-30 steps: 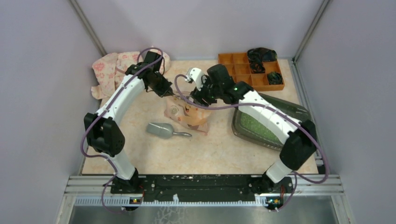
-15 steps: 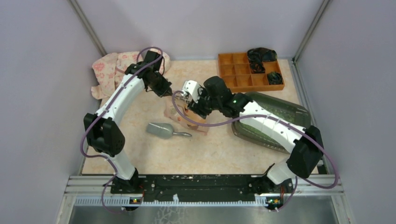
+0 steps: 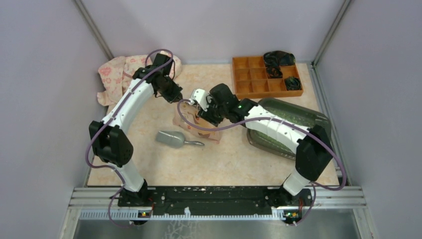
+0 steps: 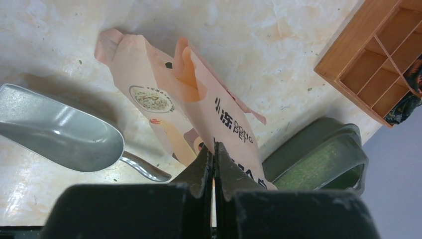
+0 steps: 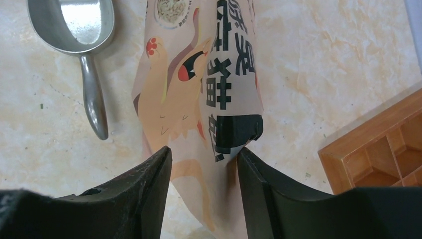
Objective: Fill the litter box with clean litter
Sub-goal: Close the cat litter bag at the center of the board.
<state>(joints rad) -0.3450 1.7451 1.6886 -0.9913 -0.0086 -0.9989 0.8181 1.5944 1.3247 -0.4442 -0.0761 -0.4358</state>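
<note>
Your left hand point(image 4: 213, 152) is shut tight on an edge of the pink bag point(image 4: 149, 94), near the grey scoop point(image 4: 64, 139) that lies on the tabletop point(image 4: 273, 40). Your right hand point(image 5: 203, 159) stands open with the same bag between its fingers; whether they press on it, I cannot tell. The litter box point(image 3: 299, 112) lies to the right of both hands, apart from them and partly under your right arm, with the green litter point(image 4: 318, 162) inside it.
</note>
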